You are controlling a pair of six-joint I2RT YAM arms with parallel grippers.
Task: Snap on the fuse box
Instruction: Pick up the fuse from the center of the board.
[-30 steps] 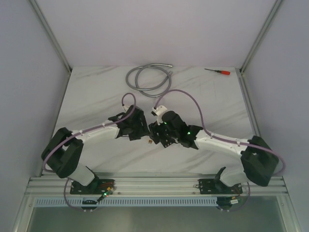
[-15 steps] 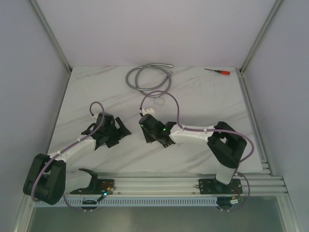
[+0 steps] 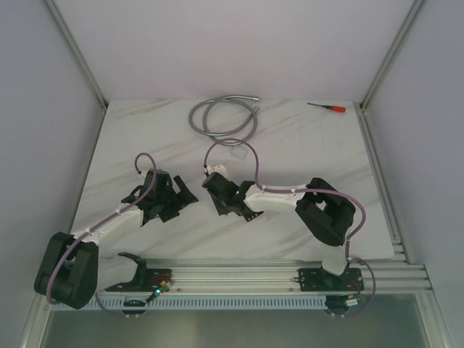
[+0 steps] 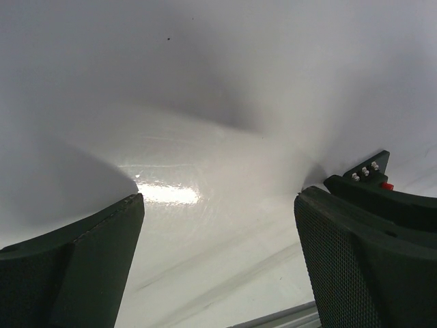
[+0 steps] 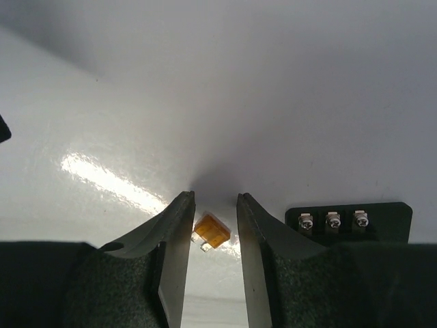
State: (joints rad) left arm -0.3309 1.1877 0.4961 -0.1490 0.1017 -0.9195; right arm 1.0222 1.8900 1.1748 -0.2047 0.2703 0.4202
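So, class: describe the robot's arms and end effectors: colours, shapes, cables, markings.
The left arm and right arm have white links, black joints and a purple cable each. The left end effector and right end effector have two dark, mesh-textured fingers. A green light marks the right wrist.

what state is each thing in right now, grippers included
left gripper, open wide, empty
right gripper, jaws narrowed but not shut, straddling the orange fuse
orange fuse, lying on the table between the right fingertips, not clamped
grey hose, coiled, at the far edge
red screwdriver, lying loose near the far right corner
fuse box, not visible in any view
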